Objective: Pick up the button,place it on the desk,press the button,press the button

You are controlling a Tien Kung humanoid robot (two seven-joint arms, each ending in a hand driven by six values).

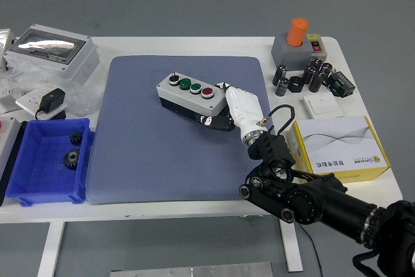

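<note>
Grey rectangular plastic button box (190,98) is grasped at its right end by the white right hand (237,109) over the blue mat (149,154), so the placing step is in hand; next it needs lowering flat and letting go.

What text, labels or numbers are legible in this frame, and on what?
Yellow-and-white box: a line of print on its white face, too small to read.
Button box: no legible labels by its buttons.
Grey block with orange cylinder: yellow patch, nothing legible.
Nothing else readable.
</note>
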